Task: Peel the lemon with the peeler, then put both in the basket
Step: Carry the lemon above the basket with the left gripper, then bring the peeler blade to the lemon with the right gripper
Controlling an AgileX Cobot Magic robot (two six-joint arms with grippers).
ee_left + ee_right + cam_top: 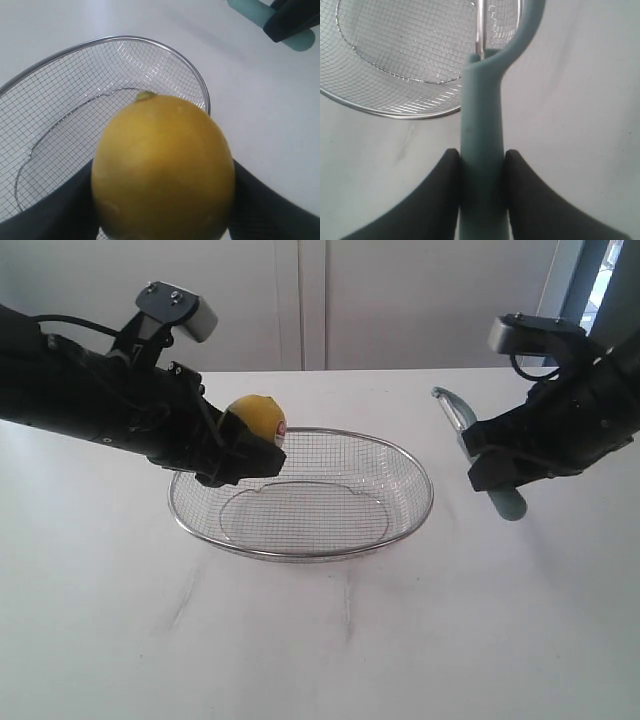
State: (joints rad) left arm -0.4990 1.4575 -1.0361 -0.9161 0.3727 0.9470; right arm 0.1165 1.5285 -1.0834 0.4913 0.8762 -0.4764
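Lemon [162,170] and peeler [482,125] are both up from my bench [320,650], each one in one of my tools.

Biggest thing is the white bench. On it, in the middle, stands the basket [300,555], a wide oval of wire mesh with a thin rim.

My left tool [250,445] reaches in from the left side of the exterior view. It is clamped on the lemon, one dark finger [45,215] on each side of the fruit. My right tool [490,475] comes in from the right and is clamped on the handle of the peeler, which sits tight between the two fingers [530,200].

I hold the peeler in the air at the right of the basket, apart from it and not touching the bench. It is tilted: the curved blade head points up and away, and the end of the teal handle sticks out below the tool.

I hold the lemon over the left rear part of the basket rim, above the mesh and not touching it. The skin that I can see is smooth and yellow. A small sticker [282,427] faces toward the right, and the small nub of the lemon points up.
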